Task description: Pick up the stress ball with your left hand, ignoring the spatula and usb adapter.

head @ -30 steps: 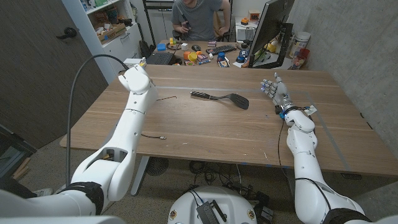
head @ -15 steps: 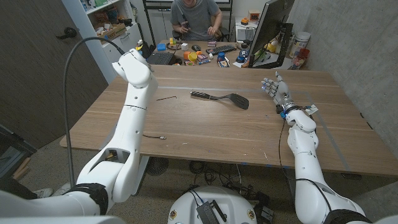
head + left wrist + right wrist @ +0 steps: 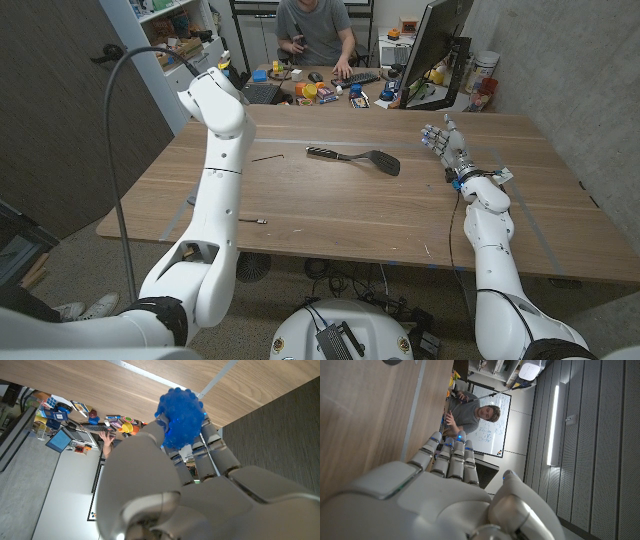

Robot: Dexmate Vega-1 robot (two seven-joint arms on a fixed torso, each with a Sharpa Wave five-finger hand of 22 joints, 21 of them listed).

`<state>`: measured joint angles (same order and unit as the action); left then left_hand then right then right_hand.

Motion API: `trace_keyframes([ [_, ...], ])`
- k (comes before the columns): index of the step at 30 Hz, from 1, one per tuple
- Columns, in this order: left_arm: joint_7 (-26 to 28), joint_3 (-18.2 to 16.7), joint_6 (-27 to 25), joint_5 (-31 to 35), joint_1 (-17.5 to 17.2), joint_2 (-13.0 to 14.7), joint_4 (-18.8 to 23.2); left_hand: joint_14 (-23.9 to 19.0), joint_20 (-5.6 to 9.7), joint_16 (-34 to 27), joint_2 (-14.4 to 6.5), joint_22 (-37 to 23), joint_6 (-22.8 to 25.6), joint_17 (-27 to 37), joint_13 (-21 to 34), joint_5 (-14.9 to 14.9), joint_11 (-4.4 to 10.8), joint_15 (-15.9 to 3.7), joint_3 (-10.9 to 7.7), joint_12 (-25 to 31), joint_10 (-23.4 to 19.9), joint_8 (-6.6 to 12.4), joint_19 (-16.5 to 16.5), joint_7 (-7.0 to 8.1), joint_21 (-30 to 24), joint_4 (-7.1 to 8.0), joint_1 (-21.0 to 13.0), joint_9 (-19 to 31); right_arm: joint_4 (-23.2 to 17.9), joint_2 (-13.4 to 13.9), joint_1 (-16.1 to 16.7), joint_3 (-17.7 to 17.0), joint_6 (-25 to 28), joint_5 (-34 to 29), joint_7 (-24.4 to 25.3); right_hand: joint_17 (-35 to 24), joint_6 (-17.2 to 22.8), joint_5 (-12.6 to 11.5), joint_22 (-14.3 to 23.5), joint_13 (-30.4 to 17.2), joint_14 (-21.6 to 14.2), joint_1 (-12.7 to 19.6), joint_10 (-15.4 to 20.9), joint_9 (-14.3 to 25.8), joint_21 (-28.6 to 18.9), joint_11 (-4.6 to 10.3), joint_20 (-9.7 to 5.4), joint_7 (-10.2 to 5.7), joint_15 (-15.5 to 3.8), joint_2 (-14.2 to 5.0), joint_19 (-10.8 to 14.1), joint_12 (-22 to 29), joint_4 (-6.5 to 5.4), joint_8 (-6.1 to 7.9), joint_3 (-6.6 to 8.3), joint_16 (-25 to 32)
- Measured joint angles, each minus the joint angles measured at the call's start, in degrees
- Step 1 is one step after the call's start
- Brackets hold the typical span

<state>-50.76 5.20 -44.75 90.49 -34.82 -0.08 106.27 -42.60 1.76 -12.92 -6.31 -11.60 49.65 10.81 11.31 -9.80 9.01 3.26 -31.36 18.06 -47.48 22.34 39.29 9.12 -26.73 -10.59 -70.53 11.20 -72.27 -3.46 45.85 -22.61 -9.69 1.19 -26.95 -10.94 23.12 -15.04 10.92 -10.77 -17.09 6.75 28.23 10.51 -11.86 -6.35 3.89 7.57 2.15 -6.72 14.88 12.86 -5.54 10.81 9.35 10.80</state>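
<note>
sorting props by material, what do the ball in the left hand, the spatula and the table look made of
Stress ball: probably soft rubber or foam, matte blue, bumpy all over. Spatula: looks like dark matte plastic or silicone; too small to be sure. Table: wood or wood-look laminate, with visible grain.

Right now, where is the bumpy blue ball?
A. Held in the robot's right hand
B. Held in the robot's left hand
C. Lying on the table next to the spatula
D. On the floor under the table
B. The left wrist view shows the blue ball gripped in the fingers of the left hand, up off the table.
</note>
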Motion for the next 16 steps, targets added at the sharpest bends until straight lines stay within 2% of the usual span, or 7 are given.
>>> trace_keyframes([
  [16, -0.1, -2.7, 3.2, 3.0, -1.3, -3.2, 1.4, -0.1, 0.31, 0.2, 0.0, 0.0, 0.0, -0.2, 0.0, 0.2, 0.00, 0.09, 0.00, -0.4, 0.0, 0.00, -0.3, 0.00, -0.2, 0.01, 0.0, 0.0, -0.6, 0.1, 0.2, 0.3, 0.3, 0.0, -0.2, 0.0, -0.2, 0.0, 0.0, 0.0, 0.0, 0.0, 0.0, 0.0, 0.0, 0.00, 0.00, 0.21, 0.00, 0.00, 0.0, 0.0, 0.00, 0.00, 0.00, 0.0],
])
